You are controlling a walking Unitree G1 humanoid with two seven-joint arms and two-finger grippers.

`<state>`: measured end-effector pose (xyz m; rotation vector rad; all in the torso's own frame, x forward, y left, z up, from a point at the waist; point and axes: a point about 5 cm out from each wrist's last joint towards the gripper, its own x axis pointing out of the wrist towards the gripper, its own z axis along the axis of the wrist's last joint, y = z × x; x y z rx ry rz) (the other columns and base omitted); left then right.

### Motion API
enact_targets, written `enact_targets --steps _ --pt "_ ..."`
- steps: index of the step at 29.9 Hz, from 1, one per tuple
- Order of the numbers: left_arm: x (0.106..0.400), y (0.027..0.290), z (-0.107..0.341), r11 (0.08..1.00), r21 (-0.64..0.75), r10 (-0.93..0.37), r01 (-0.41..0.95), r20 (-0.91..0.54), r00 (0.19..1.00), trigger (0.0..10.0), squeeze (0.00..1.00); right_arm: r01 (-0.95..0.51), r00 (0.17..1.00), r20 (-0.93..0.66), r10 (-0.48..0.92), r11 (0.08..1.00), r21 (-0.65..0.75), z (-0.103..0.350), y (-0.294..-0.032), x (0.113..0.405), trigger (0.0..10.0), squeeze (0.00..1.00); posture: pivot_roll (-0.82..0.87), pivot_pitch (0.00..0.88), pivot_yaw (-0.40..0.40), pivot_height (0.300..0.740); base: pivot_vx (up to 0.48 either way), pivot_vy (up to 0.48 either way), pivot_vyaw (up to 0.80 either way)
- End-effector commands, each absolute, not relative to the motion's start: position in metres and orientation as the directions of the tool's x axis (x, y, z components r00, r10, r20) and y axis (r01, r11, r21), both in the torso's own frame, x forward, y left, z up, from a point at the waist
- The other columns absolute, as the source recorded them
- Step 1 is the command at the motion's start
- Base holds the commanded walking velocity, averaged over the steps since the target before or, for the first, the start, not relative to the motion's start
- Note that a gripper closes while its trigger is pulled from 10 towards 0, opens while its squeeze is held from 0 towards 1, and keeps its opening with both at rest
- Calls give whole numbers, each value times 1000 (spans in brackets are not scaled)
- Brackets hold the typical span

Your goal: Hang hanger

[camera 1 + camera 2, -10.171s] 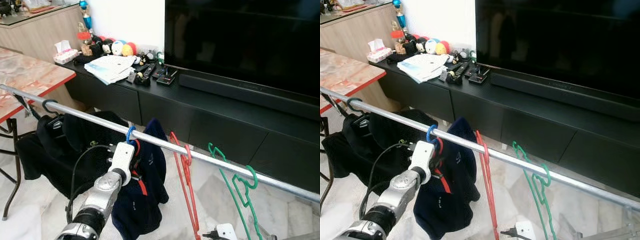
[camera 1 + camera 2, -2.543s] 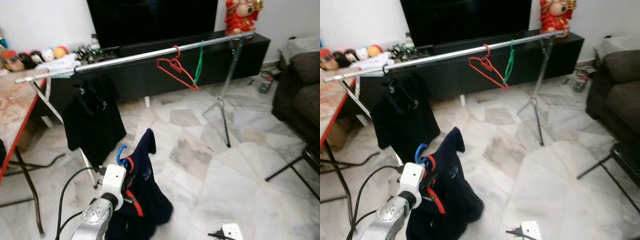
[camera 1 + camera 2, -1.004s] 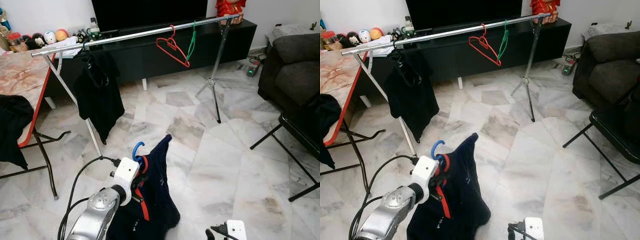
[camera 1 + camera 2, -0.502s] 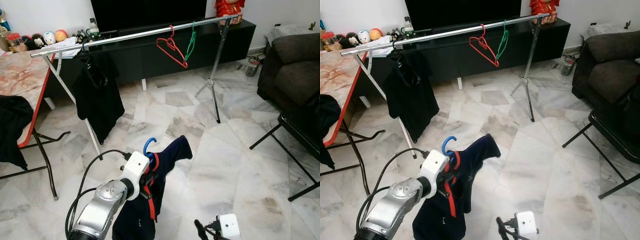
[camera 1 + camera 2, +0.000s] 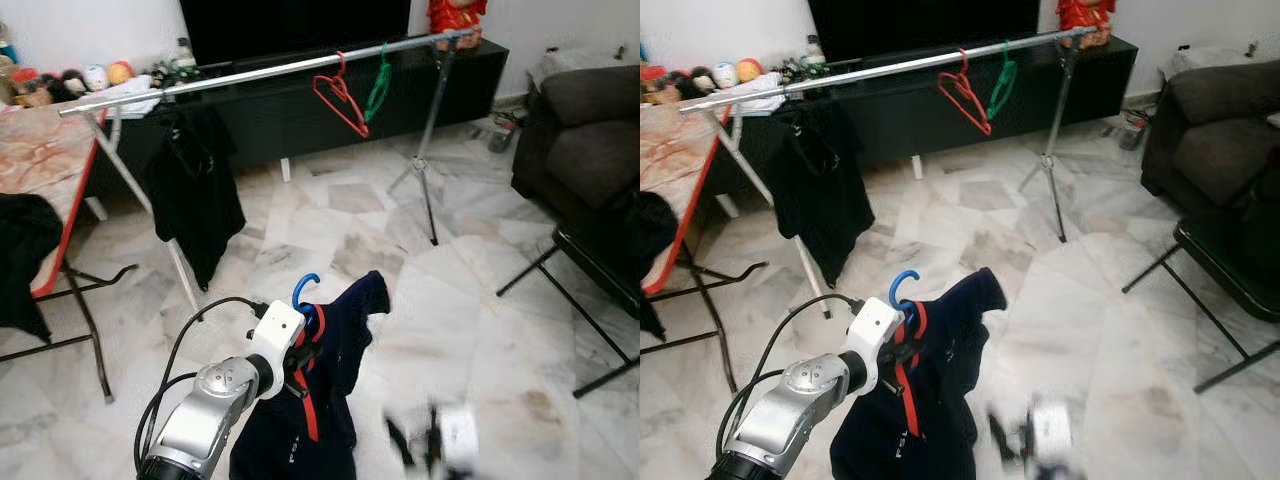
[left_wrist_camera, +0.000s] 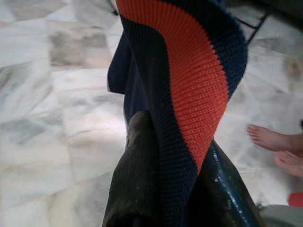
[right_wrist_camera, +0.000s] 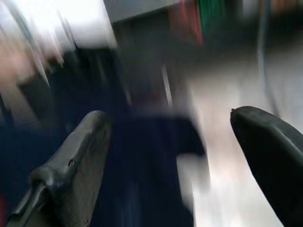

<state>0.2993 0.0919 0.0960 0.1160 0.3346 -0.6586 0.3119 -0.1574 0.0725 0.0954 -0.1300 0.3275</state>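
The blue plastic hanger shows just its curled hook; the rest is buried under the navy knit garment with an orange-red stripe, whose lower hem runs off the head view's bottom edge. The left gripper has its black fingertips partly covered by that knit fabric, clamped tight around it. The right gripper is a motion-smeared shape low in the head views, and in its wrist view everything beyond its two spread black fingers is blurred. Bare toes of a person are cut by the left wrist picture's edge
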Motion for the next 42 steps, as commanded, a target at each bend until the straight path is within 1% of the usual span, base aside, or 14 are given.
enact_targets --steps 1,5,11,17,18,19,20,21,22,23,24,25,34,42 --pt "302 99 105 781 53 -576 622 -323 751 10000 0 -314 945 131 298 942 117 66 -160 306 10000 0 -30 83 90 740 0 0 0" --pt "302 111 98 770 123 -549 626 -370 749 10000 0 -283 953 134 271 955 85 73 -167 312 10000 0 -31 92 89 740 0 0 0" --pt "298 121 93 677 175 -595 715 -443 671 10000 0 -444 893 50 446 895 -47 79 -177 313 10000 0 -28 104 91 740 0 0 0" --pt "296 130 86 535 286 -606 795 -524 598 10000 0 -634 773 -86 628 758 -153 91 -197 310 10000 0 -37 104 90 740 0 0 0" --pt "297 130 86 512 306 -611 803 -527 591 10000 0 -707 707 -119 697 693 -140 92 -198 307 10000 0 -37 100 87 740 0 0 0" --pt "297 130 86 512 306 -611 803 -527 591 10000 0 -707 707 -119 697 693 -140 92 -198 307 10000 0 -37 100 87 740 0 0 0" --pt "295 130 85 439 303 -637 846 -560 530 10000 0 -860 510 -199 837 498 -107 92 -193 293 10000 0 -39 98 83 740 0 0 0" --pt "295 130 85 439 303 -637 846 -560 530 10000 0 -860 510 -199 837 498 -107 92 -193 293 10000 0 -39 98 83 740 0 0 0" --pt "294 131 84 412 301 -643 860 -572 509 10000 0 -901 434 -225 872 426 -84 92 -192 288 10000 0 -38 95 79 740 0 0 0" --pt "291 134 81 344 281 -651 896 -616 443 10000 0 -965 259 -279 925 256 -48 94 -188 275 10000 0 -35 90 75 740 0 0 0" --pt "291 134 81 344 281 -651 896 -616 443 10000 0 -965 259 -279 925 256 -48 94 -188 275 10000 0 -35 90 75 740 0 0 0" --pt "286 139 77 273 232 -654 933 -666 357 10000 0 -987 163 -330 930 159 -38 96 -186 272 10000 0 -33 86 72 740 0 0 0" --pt "281 127 88 43 179 -685 983 -711 159 10000 0 -1000 1 -459 889 -12 -26 92 -170 281 10000 0 -13 70 44 740 0 0 0" --pt "281 120 94 -46 152 -684 987 -725 79 10000 0 -998 0 -510 860 -32 -54 87 -159 289 10000 0 -10 66 49 740 0 0 0"
